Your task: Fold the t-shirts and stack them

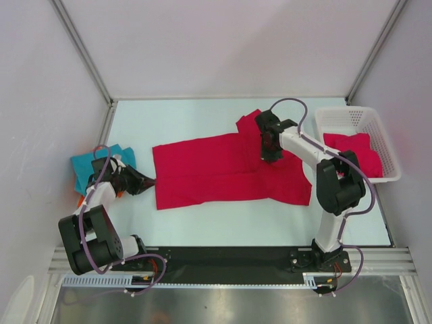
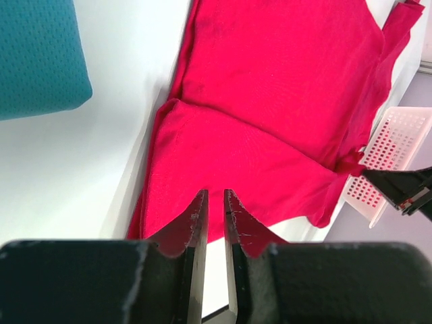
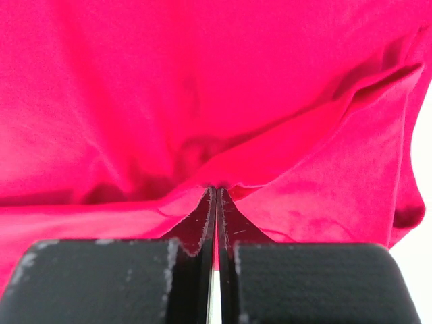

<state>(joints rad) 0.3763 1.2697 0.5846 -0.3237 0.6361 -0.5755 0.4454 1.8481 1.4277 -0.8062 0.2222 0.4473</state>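
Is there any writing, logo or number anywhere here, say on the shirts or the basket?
No text can be read in any view.
red t-shirt: plain, no print or label showing.
teal t-shirt: plain mesh cloth, no print.
basket: white plastic, no marking visible.

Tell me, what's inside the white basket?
A bunched-up crimson red t-shirt lies inside the white basket. It covers much of the basket's floor, so whether anything is underneath it cannot be seen.
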